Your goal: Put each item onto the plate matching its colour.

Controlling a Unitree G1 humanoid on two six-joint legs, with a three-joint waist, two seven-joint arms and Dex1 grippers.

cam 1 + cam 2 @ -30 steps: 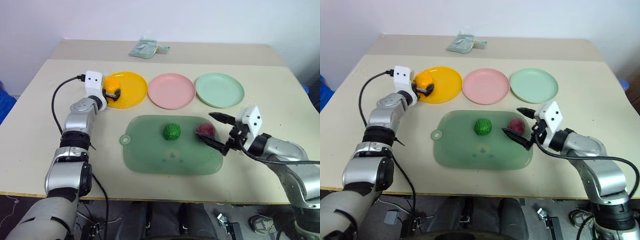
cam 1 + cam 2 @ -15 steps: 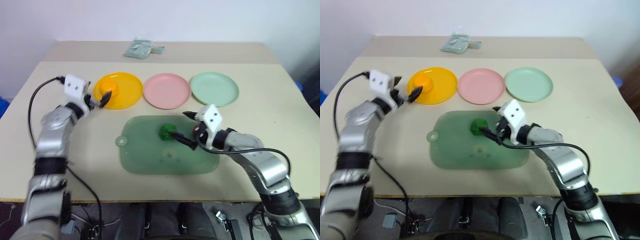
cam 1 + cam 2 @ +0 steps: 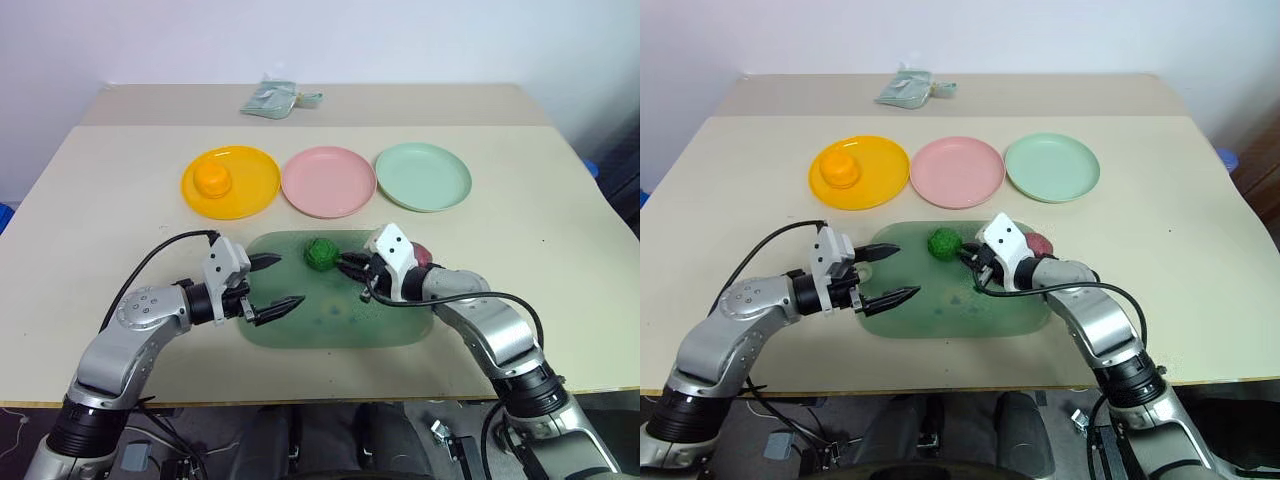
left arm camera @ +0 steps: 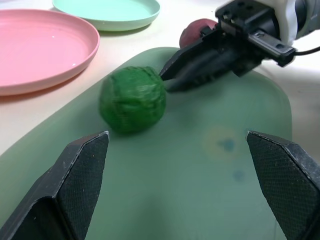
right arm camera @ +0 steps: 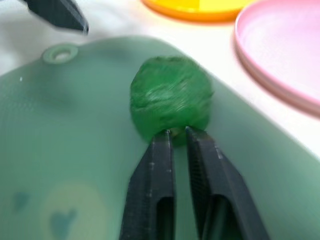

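Desk (image 3: 110,180) carries three plates in a row at its far side: yellow plate (image 3: 250,190) toward 10 o'clock, pink plate (image 3: 328,181) at 12, mint plate (image 3: 423,177) toward 2. Orange toy (image 3: 210,179) sits on the yellow plate, in its left part. Nearer, at the centre, lies a translucent green tray (image 3: 330,325) with a small hole tab at its 9 o'clock end. Green ball (image 3: 320,254) rests on the tray near its 12 o'clock edge. Red ball (image 3: 419,254) lies at the tray's 2 o'clock corner, partly hidden behind the right wrist

Right hand (image 5: 177,134) reaches in from 3 o'clock; its fingers (image 5: 156,165) are pressed nearly together with nothing between them, their tips touching the near side of the green ball. Left hand (image 3: 275,284) hovers over the tray's 9 o'clock end, spread wide and empty, pointing toward the green ball but apart from it

A pale green packet (image 3: 268,99) lies at the desk's far edge, around 11 o'clock, well apart from the plates
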